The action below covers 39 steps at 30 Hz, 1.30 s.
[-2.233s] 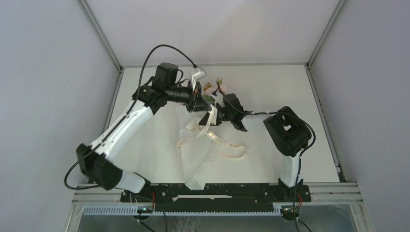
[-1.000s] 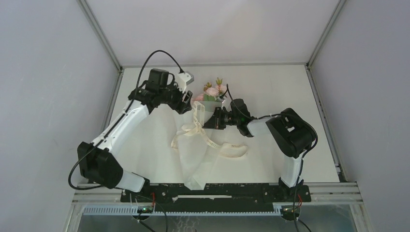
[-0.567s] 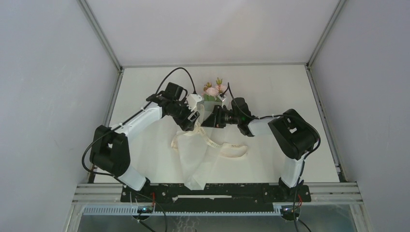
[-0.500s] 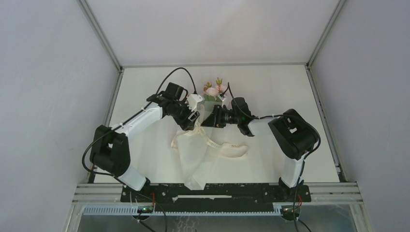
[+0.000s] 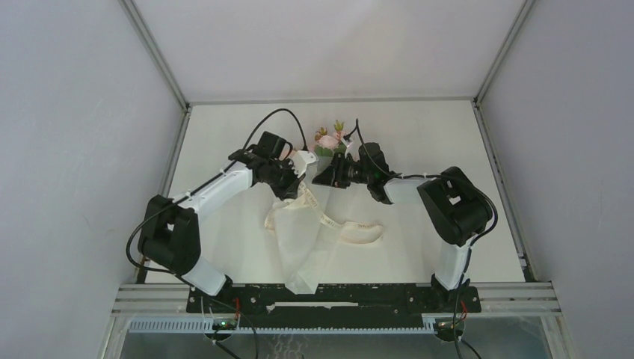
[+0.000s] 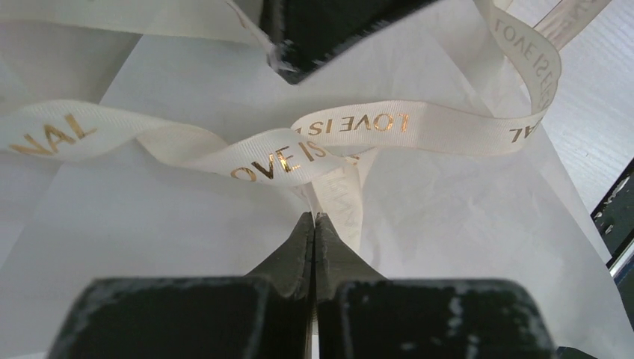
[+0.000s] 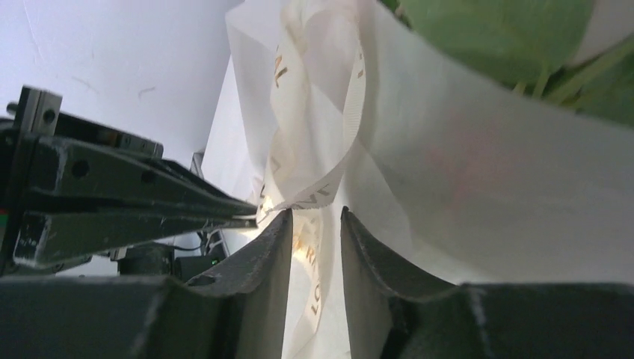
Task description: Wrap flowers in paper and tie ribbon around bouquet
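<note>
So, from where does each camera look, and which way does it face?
Top external: above and behind, facing down on table, bouquet, ribbon; left arm and right arm show.
Left wrist: on the left arm, looking along the shut left pincer at ribbon over paper.
Right wrist: looking along the parted right pincer at ribbon and paper.
Shared: both wrist views show lettered ribbon.

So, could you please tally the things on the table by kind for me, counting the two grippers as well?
Ribbon: 1
Paper sheet: 1
Flower bunch: 1
Grippers: 2, the left gripper and the right gripper
Total: 5
</note>
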Each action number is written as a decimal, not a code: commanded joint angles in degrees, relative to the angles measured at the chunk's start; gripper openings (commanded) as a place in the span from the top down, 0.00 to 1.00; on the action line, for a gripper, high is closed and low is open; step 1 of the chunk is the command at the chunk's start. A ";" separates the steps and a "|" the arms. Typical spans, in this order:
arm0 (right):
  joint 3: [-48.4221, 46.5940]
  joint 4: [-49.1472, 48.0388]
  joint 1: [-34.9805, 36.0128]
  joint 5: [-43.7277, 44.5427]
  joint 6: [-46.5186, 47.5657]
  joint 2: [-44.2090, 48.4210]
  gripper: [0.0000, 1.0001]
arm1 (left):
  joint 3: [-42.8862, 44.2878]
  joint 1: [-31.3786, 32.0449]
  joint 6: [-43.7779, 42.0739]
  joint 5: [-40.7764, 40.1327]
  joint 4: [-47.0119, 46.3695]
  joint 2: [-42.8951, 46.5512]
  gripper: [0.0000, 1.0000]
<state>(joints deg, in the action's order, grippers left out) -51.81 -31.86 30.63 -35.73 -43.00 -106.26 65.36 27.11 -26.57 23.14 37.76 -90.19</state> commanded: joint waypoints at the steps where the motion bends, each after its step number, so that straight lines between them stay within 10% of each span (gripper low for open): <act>1: -3.62 0.39 -0.86 3.64 -1.08 -1.05 0.65 | 0.07 0.22 -1.14 2.64 -1.10 3.61 1.00; 12: -5.19 3.33 -0.93 3.88 -0.58 -3.46 1.00 | 1.66 0.52 -1.74 3.23 -1.27 3.53 1.00; 20: -0.97 5.48 -0.21 2.77 4.28 0.03 1.00 | 4.91 0.48 1.89 3.83 -3.78 5.55 1.00; 28: 0.75 6.92 -1.47 -4.37 9.81 4.73 0.74 | 9.92 1.73 -0.61 3.62 4.33 7.36 1.00; 39: 0.91 15.56 -5.21 -8.81 16.16 13.56 0.65 | 9.05 2.33 -5.46 4.29 4.08 6.93 1.00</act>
<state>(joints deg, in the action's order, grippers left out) -50.87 -18.26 27.05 -42.65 -30.04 -96.29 72.90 28.97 -28.42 25.63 42.63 -83.94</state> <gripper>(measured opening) 0.340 0.005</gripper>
